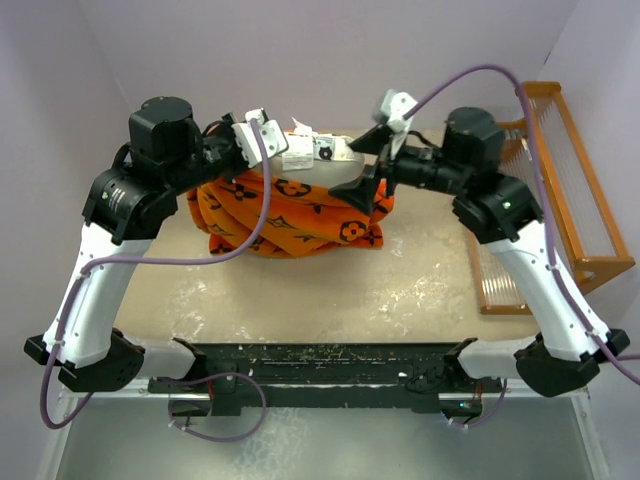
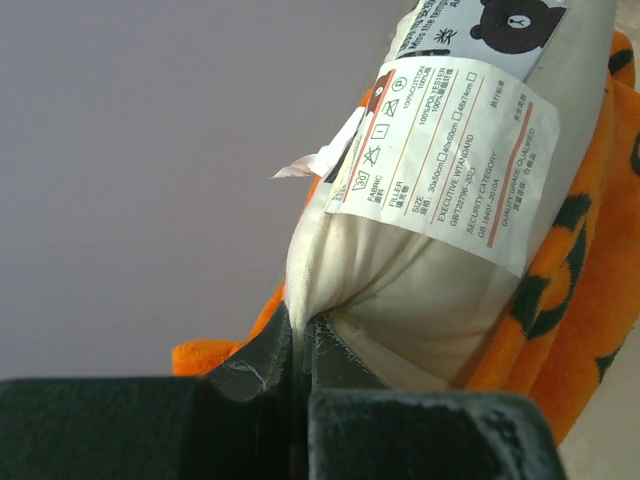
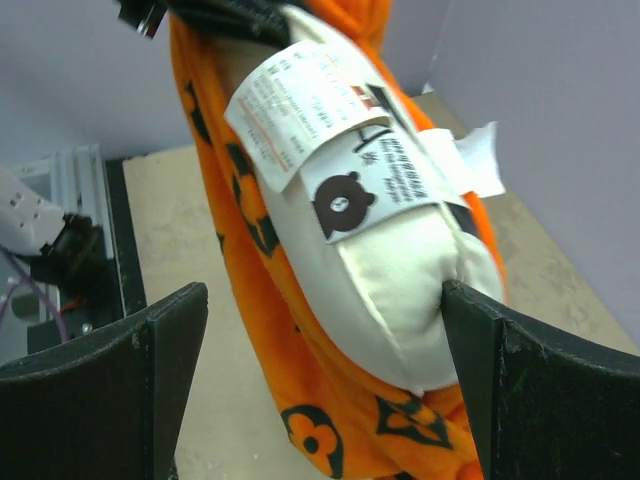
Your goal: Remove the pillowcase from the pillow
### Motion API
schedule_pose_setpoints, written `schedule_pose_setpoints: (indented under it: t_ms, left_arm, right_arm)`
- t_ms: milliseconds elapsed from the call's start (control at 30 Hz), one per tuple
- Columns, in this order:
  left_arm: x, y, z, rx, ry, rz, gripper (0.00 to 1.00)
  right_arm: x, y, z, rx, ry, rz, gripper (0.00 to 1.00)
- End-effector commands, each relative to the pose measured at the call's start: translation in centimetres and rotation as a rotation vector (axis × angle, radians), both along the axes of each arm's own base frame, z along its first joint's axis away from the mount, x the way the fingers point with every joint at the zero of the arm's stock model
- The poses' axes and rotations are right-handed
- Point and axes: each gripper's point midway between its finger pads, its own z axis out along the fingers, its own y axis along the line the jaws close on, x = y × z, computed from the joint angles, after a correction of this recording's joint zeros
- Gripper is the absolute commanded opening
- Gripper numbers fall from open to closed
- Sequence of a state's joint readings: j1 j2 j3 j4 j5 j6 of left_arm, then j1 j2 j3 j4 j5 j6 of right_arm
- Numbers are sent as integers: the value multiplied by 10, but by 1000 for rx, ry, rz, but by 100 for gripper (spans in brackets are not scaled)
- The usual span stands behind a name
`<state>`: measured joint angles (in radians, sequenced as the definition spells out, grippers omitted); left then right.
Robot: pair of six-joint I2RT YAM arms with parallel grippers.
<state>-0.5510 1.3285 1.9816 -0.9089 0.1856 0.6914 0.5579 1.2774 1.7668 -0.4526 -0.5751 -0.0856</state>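
Observation:
The cream-white pillow (image 1: pixel 335 168) is held up at the back of the table, its printed labels showing. The orange pillowcase (image 1: pixel 290 215) with dark motifs hangs bunched around its lower part. My left gripper (image 1: pixel 268 140) is shut on the pillow's seamed corner (image 2: pixel 300 300), with the care label (image 2: pixel 440 160) just above and orange fabric (image 2: pixel 590 280) beside it. My right gripper (image 1: pixel 372 185) is open wide around the pillow's other end (image 3: pixel 400 290). Its right finger (image 3: pixel 490 350) touches the pillow, and its left finger (image 3: pixel 165 350) stands apart from the pillowcase (image 3: pixel 300 380).
An orange wooden-framed rack (image 1: pixel 560 200) stands at the right edge of the table. A black rail (image 1: pixel 320 365) runs along the near edge between the arm bases. Lilac walls close in the back and sides. Beige tabletop (image 1: pixel 400 280) lies in front of the pillow.

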Motion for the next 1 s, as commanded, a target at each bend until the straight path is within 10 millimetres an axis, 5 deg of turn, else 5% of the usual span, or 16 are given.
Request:
schedule_pose_setpoints:
  t_ms: [0, 200, 467, 567, 700, 967]
  left_arm:
    - [-24, 6, 90, -161, -281, -48, 0]
    - [-38, 5, 79, -142, -241, -90, 0]
    - [-67, 6, 32, -110, -114, -168, 0]
    - [-65, 8, 30, -109, -116, -147, 0]
    - [-62, 6, 36, -120, -115, -147, 0]
    - [-57, 8, 39, -114, -127, -127, 0]
  right_arm:
    - [-7, 22, 1, -49, -137, 60, 99]
    - [1, 19, 11, -22, -228, 4, 99]
    - [-3, 5, 13, -86, -270, -20, 99]
    - [-3, 23, -4, -124, -251, 46, 99]
    - [-10, 63, -51, -271, -211, 126, 99]
    - [-45, 73, -17, -137, -233, 247, 99]
